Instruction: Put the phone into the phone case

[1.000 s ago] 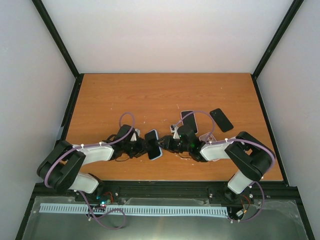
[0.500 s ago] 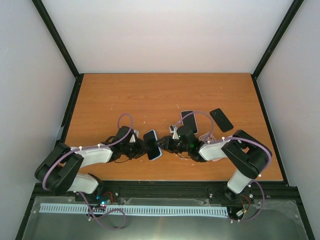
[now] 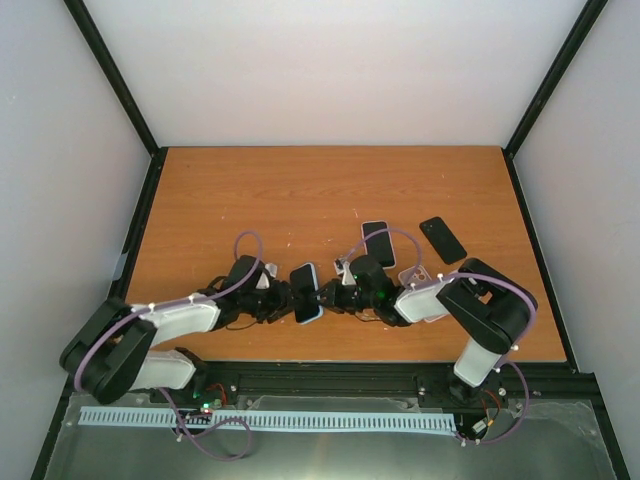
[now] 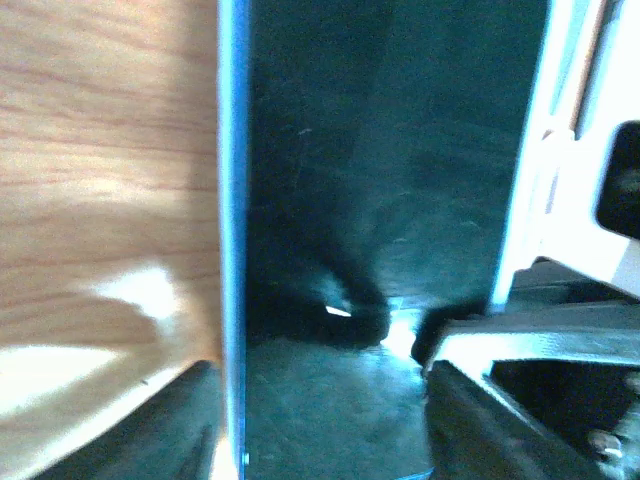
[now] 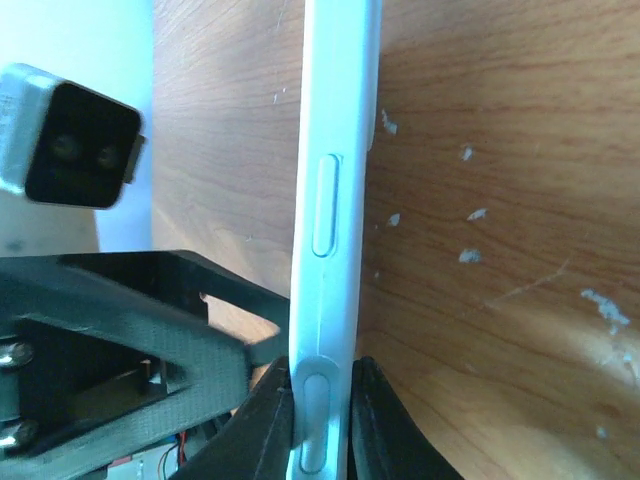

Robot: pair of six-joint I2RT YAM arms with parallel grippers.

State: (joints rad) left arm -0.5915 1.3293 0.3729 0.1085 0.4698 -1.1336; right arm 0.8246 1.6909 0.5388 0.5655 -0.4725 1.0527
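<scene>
A dark-screened phone sits in a light blue phone case, held on edge just above the table between the two arms. In the left wrist view the screen fills the middle of the frame, with the case rim down its left side. My left gripper straddles the cased phone's width, open, with a thin bright gap at the left finger. In the right wrist view my right gripper is shut on the case's thin side wall, near a button. From above, the left gripper and right gripper face each other.
Two other dark phones lie flat behind the right arm, one near the middle and one further right. A pale flat item is partly hidden by the right arm. The left wrist camera shows close in the right wrist view.
The right gripper has closed onto the case's edge. The left jaws have widened around the cased phone. Both arms have shifted slightly left.
</scene>
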